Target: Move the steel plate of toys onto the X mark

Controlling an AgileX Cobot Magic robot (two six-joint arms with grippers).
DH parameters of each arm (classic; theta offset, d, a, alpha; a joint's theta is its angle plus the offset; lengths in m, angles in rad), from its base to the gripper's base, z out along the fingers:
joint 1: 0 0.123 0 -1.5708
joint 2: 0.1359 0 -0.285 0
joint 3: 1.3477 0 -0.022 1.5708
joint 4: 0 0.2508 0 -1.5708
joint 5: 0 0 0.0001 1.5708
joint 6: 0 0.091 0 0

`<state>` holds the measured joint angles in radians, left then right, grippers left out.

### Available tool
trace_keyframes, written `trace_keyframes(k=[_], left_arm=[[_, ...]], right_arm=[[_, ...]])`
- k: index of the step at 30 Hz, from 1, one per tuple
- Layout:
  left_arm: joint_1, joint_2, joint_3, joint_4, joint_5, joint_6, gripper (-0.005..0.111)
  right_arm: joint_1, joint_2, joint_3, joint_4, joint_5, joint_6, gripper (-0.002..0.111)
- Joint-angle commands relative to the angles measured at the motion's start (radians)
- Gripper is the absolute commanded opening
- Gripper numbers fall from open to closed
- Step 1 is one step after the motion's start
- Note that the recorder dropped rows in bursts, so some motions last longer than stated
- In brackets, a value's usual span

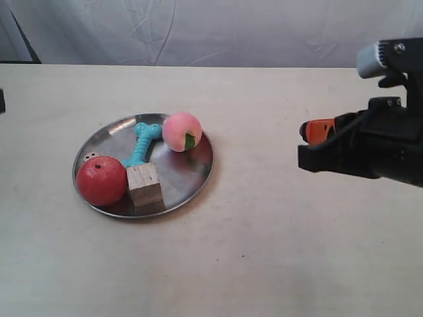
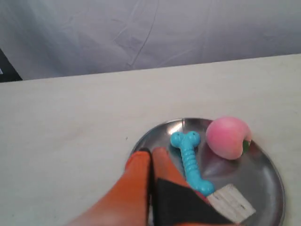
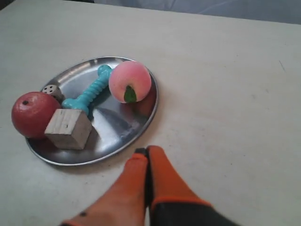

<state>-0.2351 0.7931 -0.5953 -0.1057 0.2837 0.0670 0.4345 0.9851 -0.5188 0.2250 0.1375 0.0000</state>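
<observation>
Steel plate [image 1: 185,173] is sitting on the desk [image 1: 277,251], carrying red fruit [image 1: 101,181], peach [image 1: 182,131], bone [image 1: 142,145], cube [image 1: 145,187] & die [image 3: 51,89]. Both sets of jaws are clenched on nothing. Left gripper [image 2: 150,153] is pointing at the plate's rim; right gripper [image 3: 146,151] is hovering high above the desk, well right of the plate. Prob. best approach: opening jaws, pinching the rim low, then sliding gently so toys aren't rolling. Only the right wrist view is showing the die clearly. X mark isn't showing clearly in any view.
</observation>
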Motion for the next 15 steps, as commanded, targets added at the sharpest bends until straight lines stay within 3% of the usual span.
trace_keyframes(k=[1,15], left_arm=[[-0.007,-0.075,0.113,0.013,-0.021,-0.005,0.000],[-0.007,-0.088,0.127,0.018,0.030,-0.005,0.000]], right_arm=[[0.006,-0.057,0.061,-0.006,0.011,0.000,0.000],[0.006,-0.066,0.068,-0.006,0.075,0.000,0.000]])
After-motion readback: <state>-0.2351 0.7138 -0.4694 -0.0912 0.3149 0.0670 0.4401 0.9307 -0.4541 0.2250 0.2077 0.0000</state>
